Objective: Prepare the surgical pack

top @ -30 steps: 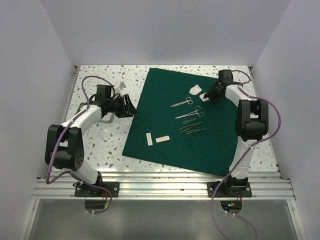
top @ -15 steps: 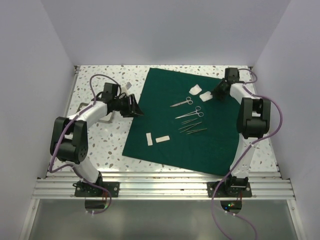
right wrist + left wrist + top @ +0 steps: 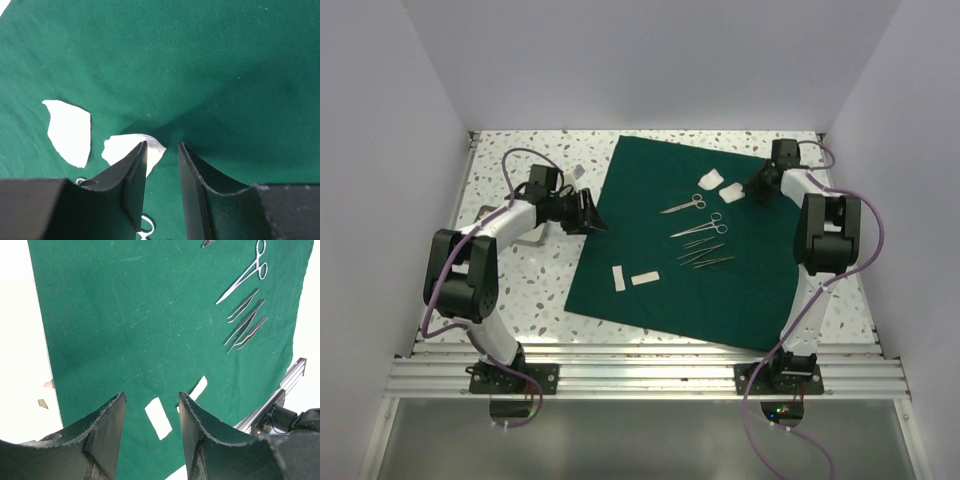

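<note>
The dark green drape (image 3: 690,250) lies spread flat on the table. On it lie steel scissors (image 3: 683,205), a second ringed instrument (image 3: 700,225), several forceps (image 3: 705,255), two white gauze pieces (image 3: 709,179) and two white strips (image 3: 619,278). My left gripper (image 3: 590,215) is open and empty over the drape's left edge. In the left wrist view (image 3: 151,397) a strip (image 3: 157,417) shows between its jaws. My right gripper (image 3: 752,190) is open and empty just right of the gauze. In the right wrist view (image 3: 162,145) one gauze piece (image 3: 117,146) lies beside its left finger. The metal tray is mostly hidden under the left arm.
The speckled table (image 3: 520,290) is walled on the left, right and back. An aluminium rail (image 3: 640,365) runs along the near edge.
My left arm has swung a little towards the drape's left edge. My right gripper has drawn back to the right, away from the gauze. Nothing on the drape has moved.
</note>
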